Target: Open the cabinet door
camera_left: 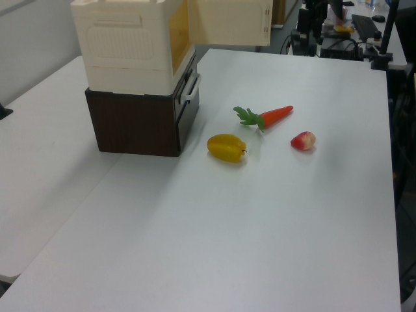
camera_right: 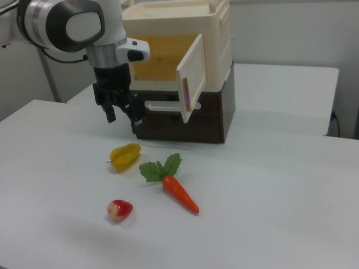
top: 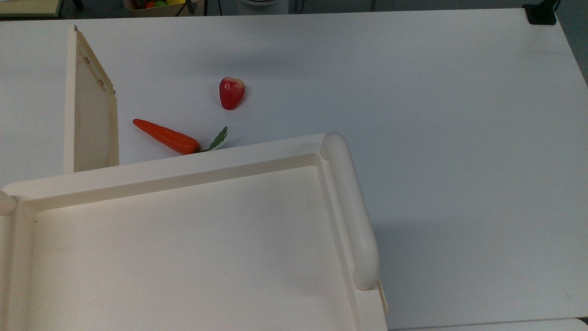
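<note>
At right view's left, gripper [camera_right: 122,112] is seen w/ fingers apart, holding nothing; door [camera_right: 190,78], swung wide off cabinet [camera_right: 216,33], lies to right view's right, clear of it.

The arm [camera_right: 73,25] is looking round and white with a grey joint — its gripper [camera_right: 123,115] is showing black.
</note>
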Robot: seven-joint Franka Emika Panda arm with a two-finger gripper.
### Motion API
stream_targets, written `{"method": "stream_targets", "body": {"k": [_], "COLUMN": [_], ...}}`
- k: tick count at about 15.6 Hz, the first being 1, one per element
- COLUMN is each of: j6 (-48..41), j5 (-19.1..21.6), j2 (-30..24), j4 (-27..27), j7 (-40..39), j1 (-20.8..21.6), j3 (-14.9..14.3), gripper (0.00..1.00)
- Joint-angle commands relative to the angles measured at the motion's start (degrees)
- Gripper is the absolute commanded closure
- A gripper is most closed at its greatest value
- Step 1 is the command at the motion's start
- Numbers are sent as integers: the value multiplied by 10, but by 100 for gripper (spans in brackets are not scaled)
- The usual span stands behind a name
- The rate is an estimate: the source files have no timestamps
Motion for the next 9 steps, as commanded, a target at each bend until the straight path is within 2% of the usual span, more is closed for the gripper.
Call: {"method": "stream_targets", "body": {"k": [1,9], "j6": [-7,-7], "j5": [-6,-6], "j2": [-17,-15], "j4": [-14,-15], "j7": [-7,-6], "j1": [-7,-3], "j3": [5,5], "gripper": [0,0]}}
